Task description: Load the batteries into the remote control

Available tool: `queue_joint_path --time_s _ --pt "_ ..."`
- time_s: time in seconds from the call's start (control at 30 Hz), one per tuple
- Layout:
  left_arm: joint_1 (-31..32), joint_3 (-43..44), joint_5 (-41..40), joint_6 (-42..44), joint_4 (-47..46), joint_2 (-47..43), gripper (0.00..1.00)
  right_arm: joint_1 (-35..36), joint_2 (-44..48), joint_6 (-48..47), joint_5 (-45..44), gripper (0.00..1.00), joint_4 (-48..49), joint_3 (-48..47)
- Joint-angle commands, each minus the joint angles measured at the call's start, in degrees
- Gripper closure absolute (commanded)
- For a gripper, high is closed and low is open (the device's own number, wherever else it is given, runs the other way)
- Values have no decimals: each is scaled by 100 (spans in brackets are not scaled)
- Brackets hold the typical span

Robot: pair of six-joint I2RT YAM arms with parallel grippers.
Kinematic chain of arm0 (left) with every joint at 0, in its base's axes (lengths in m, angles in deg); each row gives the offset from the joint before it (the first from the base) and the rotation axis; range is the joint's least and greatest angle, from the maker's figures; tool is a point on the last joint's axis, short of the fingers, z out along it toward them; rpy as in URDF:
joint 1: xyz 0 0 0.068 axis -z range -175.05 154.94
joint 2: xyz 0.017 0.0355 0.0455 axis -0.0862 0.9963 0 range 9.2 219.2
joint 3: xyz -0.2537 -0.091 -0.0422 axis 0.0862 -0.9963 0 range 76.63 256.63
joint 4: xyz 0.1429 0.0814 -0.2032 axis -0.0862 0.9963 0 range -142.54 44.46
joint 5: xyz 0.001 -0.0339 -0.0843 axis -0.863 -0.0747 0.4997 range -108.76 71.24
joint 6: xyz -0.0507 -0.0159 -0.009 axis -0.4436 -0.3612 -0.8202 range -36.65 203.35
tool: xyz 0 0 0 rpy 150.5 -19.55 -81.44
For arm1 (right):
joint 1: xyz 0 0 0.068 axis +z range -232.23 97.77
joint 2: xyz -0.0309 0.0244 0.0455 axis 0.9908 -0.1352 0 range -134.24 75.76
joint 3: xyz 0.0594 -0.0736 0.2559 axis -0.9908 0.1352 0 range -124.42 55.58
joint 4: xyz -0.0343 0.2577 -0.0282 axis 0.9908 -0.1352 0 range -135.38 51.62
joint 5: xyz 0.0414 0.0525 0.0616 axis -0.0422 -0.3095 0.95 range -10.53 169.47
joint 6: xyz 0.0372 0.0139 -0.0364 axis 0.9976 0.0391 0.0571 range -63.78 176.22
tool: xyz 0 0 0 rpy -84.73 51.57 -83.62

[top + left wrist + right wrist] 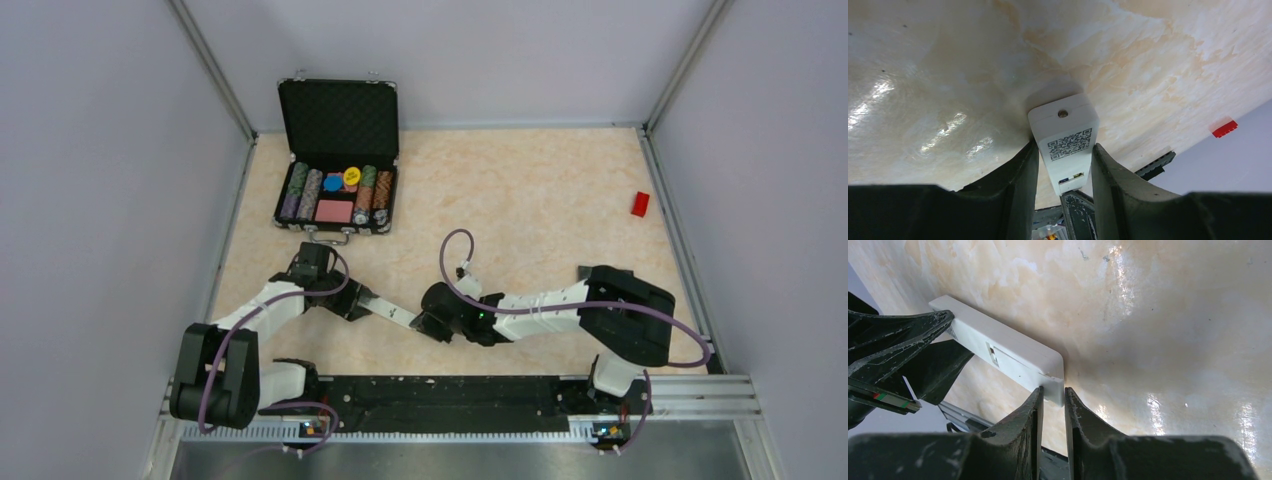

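The white remote control (388,309) is held low over the table between both grippers. My left gripper (356,301) is shut on one end of it. In the left wrist view the remote (1066,131) shows a QR code and a small slot with a blue and a yellowish speck, and the gripper (1064,157) flanks it. My right gripper (424,322) is shut on the other end. In the right wrist view the gripper (1053,394) pinches the remote's (998,347) end corner. No loose batteries are in view.
An open black case (337,168) of poker chips stands at the back left. A small red block (640,203) lies at the far right, also in the left wrist view (1224,128). A black rail (450,400) runs along the near edge.
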State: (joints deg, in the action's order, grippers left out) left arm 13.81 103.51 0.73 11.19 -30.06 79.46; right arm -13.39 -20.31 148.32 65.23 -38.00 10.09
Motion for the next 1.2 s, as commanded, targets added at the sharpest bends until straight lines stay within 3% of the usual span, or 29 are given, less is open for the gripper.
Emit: queue_joint_path --time_s 0.0,0.83,1.17 --pt "62 -213 106 80 148 115 59 -27 -96 -101 -47 79 -86 -193" --pt "63 -329 128 147 78 63 59 -59 -692 -279 108 74 -912 -1046" --pt "54 -293 204 691 210 -52 62 -88 -1189 -740 187 76 -1440 -1783"
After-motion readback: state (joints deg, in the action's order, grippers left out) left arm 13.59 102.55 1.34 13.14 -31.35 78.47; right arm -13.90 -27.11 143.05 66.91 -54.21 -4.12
